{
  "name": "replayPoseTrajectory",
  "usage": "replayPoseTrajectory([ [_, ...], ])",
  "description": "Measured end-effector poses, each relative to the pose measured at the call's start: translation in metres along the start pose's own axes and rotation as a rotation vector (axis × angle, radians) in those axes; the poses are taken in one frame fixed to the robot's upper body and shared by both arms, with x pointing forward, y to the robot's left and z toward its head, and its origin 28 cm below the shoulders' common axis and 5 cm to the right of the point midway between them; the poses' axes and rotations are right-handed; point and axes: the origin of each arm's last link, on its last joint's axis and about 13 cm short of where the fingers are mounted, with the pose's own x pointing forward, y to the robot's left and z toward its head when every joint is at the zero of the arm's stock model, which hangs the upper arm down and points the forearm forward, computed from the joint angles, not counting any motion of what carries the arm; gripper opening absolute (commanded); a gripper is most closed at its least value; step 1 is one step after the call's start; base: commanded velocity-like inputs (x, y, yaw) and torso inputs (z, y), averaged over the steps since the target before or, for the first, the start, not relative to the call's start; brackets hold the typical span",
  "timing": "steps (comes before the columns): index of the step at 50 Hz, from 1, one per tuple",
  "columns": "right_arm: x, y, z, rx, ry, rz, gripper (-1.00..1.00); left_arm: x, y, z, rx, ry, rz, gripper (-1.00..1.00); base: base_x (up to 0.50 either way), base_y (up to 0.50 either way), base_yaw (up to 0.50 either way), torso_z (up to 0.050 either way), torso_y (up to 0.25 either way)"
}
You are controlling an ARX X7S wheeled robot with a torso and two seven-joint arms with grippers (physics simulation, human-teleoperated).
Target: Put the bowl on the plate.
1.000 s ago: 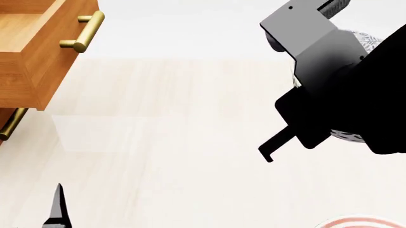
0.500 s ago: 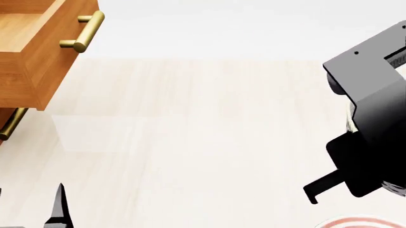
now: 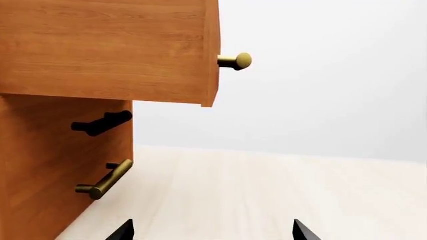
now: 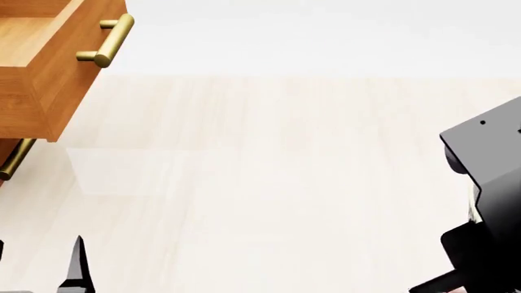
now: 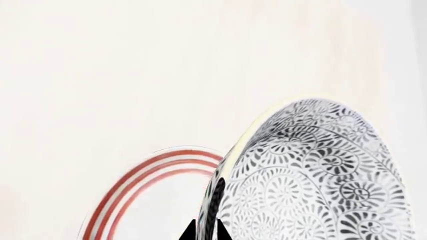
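Right wrist view: the bowl fills the lower right of the frame, its patterned inside facing the camera and its pale rim nipped between the dark fingertips of the right end effector.
Grip: closed on the bowl's rim, one tip inside the wall and one outside; a rim pinch suits a deep vessel too wide to span across.
Bowl attitude: it appears tilted toward the camera, hanging from a single point on its edge, so it will want levelling before release.
Plate: lies flat on the pale bench, its red rings showing just beside and behind the bowl's rim; whether the bowl overhangs it or only stands beside it cannot be told.
Head view: the grey housing and black body of the right arm show at the frame's right edge; only slivers of bowl and plate are in sight there.
Left end effector: two dark tips set wide apart, holding nothing, parked low near the wooden cabinet, well clear of the working side.
Cabinet detail: upper drawer stands pulled out, brass handles visible; it plays no part in the task.
Stage, as judged: carry nearly complete; centring over the rings, lowering and release remain.
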Motion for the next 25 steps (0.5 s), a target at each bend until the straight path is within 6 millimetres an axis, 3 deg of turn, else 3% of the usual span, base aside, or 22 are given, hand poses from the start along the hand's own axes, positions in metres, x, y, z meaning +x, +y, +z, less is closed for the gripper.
replayPoseTrajectory([
  [25, 0.013, 0.008, -0.03, 0.05, 0.061, 0.039, -1.0, -0.001, 0.001, 0.0, -0.001, 0.005, 0.002, 1.0, 0.0, 0.0, 0.0, 0.0, 0.0],
])
